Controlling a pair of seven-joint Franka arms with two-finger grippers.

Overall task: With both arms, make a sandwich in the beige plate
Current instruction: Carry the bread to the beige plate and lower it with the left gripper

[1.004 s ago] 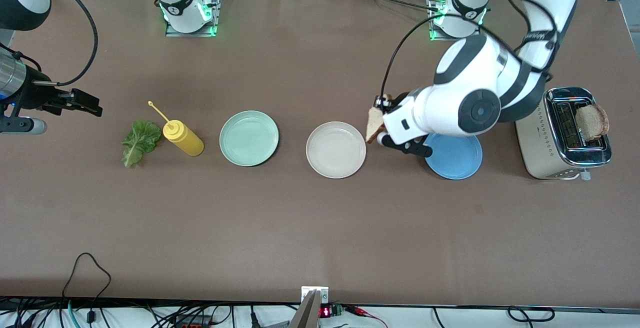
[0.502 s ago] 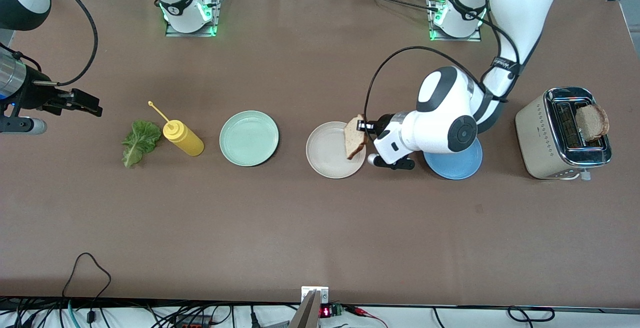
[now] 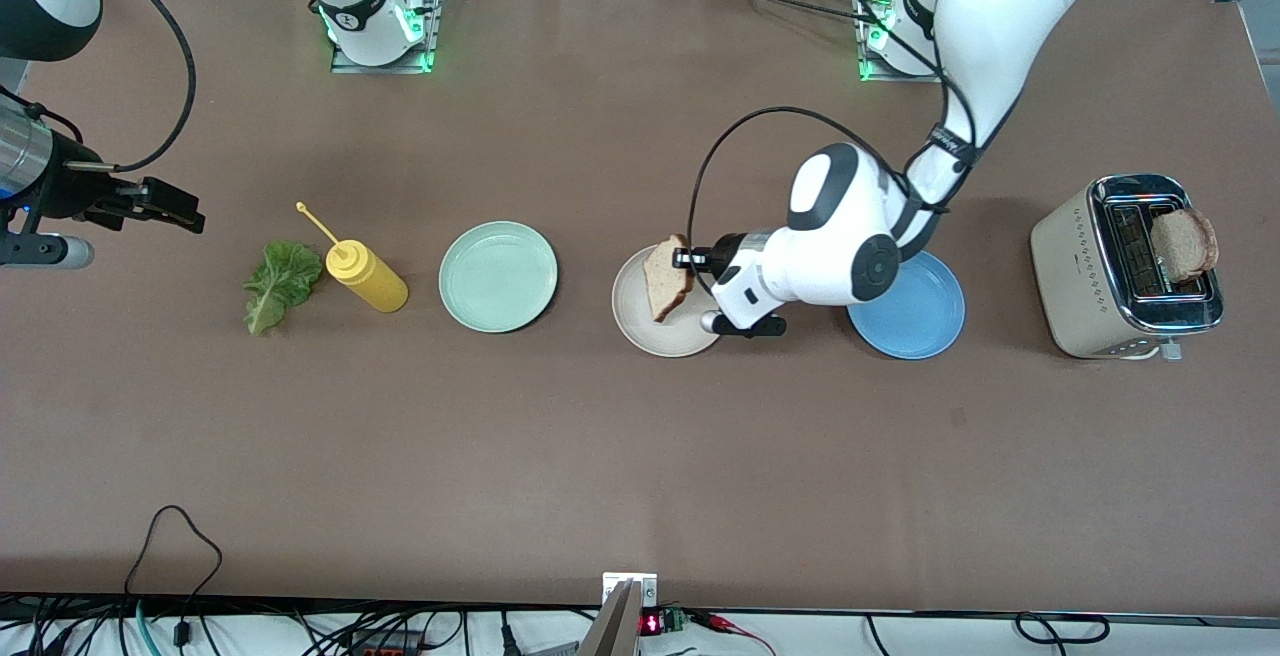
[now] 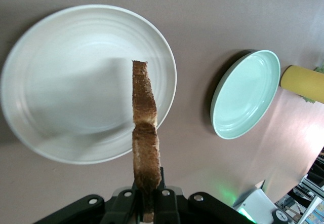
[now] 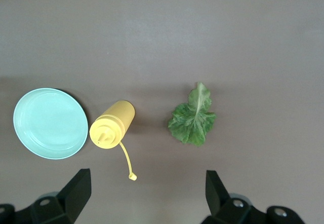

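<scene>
Just right of centre in the front view, the left gripper [image 3: 690, 258] hangs over the beige plate [image 3: 640, 321], its fingers clamped tight on one edge of a toast slice [image 3: 668, 281] that stands on edge above the plate's middle. Released upright like this, the slice could topple or roll onto the rim, or slide off toward the blue plate [image 3: 925, 321]; it likely needs laying flat first. A second slice [image 3: 1184, 243] sits in the toaster [image 3: 1080, 276] at far right. At far left the right gripper [image 3: 165, 204] waits, fingers spread wide and empty, above the lettuce [image 3: 278, 283] and mustard bottle [image 3: 366, 278].
</scene>
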